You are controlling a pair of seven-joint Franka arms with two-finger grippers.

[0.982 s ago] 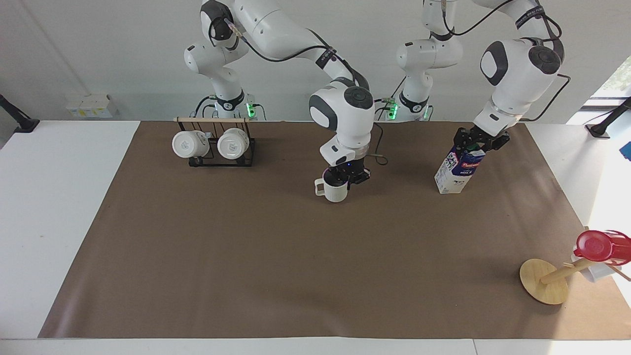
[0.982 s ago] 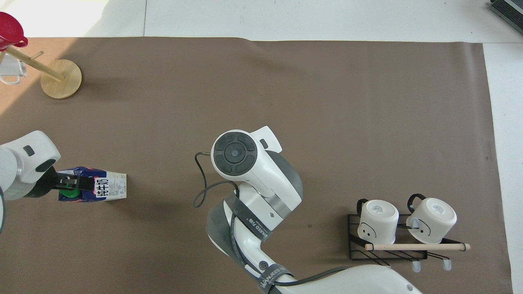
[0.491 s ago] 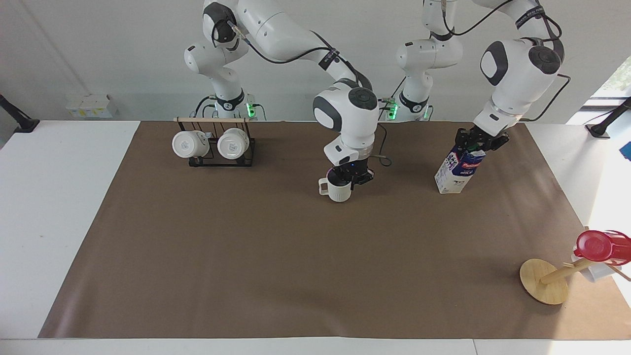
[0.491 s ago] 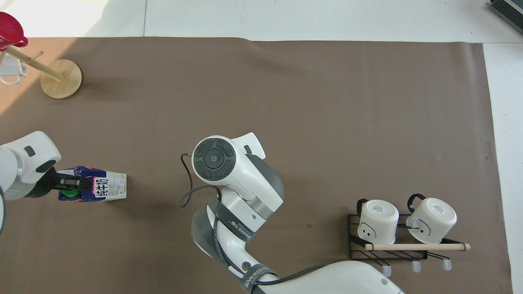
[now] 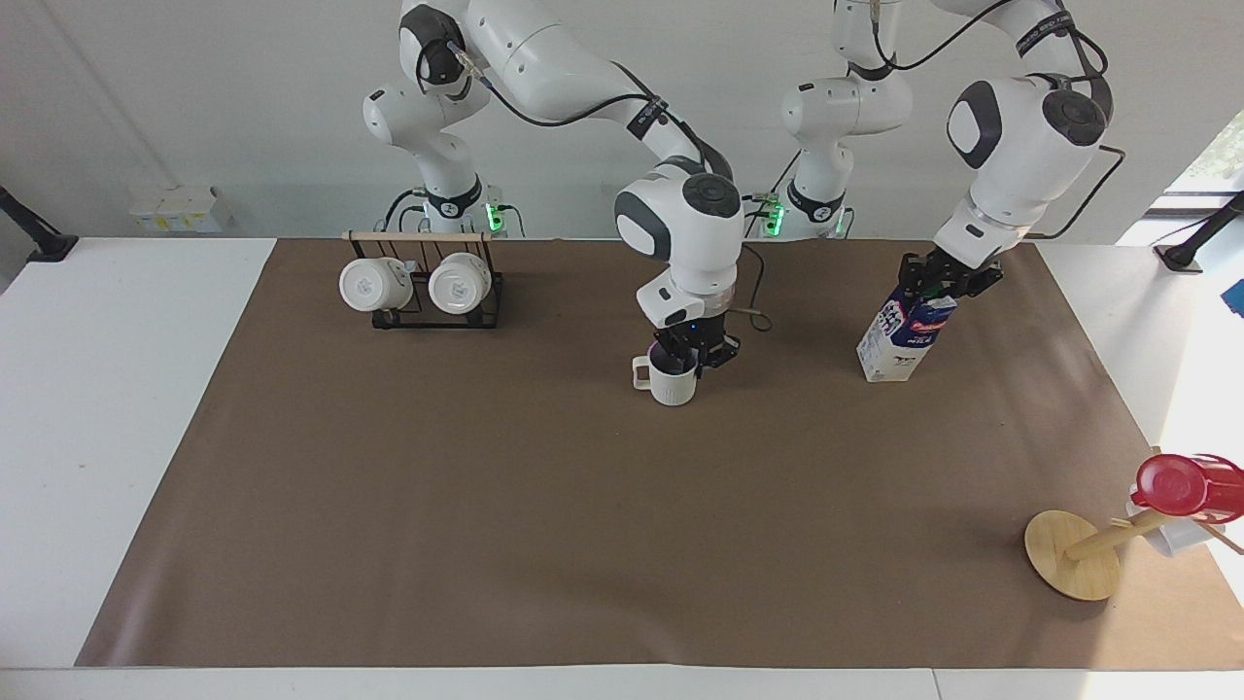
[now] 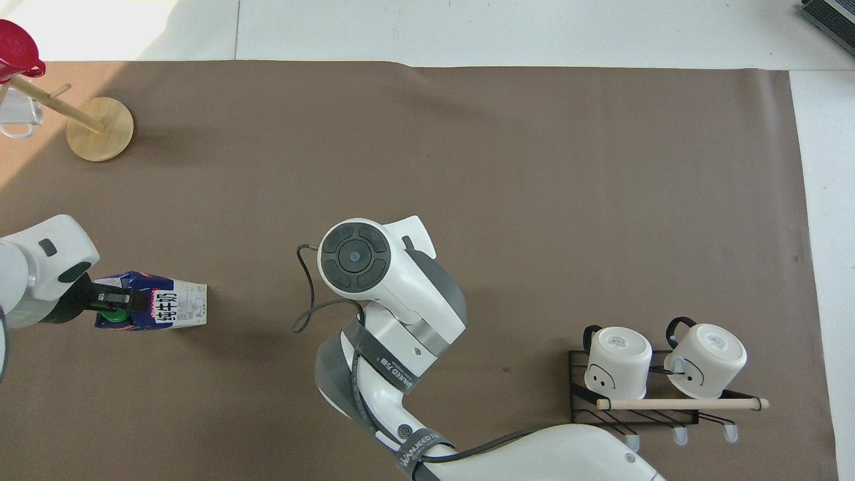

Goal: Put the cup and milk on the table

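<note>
The cream ribbed cup (image 5: 673,387) stands upright on the brown sheet of the table (image 5: 583,506), near the middle. My right gripper (image 5: 686,358) is down at its rim, on the side away from the handle. In the overhead view the right arm's wrist hides both the cup and that gripper. The blue-and-white milk (image 5: 899,340) stands upright, its base on the sheet. My left gripper (image 5: 935,285) is part open around its gable top by the green cap. From overhead the left gripper (image 6: 113,302) is around the top of the milk (image 6: 177,308).
A black wire rack (image 5: 425,292) with two smooth white mugs stands near the robots toward the right arm's end. A wooden peg stand (image 5: 1074,554) carrying a red cup (image 5: 1176,484) sits farther out, toward the left arm's end.
The right arm carried the cup a little toward the left arm's end and set it down on the sheet. The left gripper closed partway around the milk's top; the carton stayed put.
</note>
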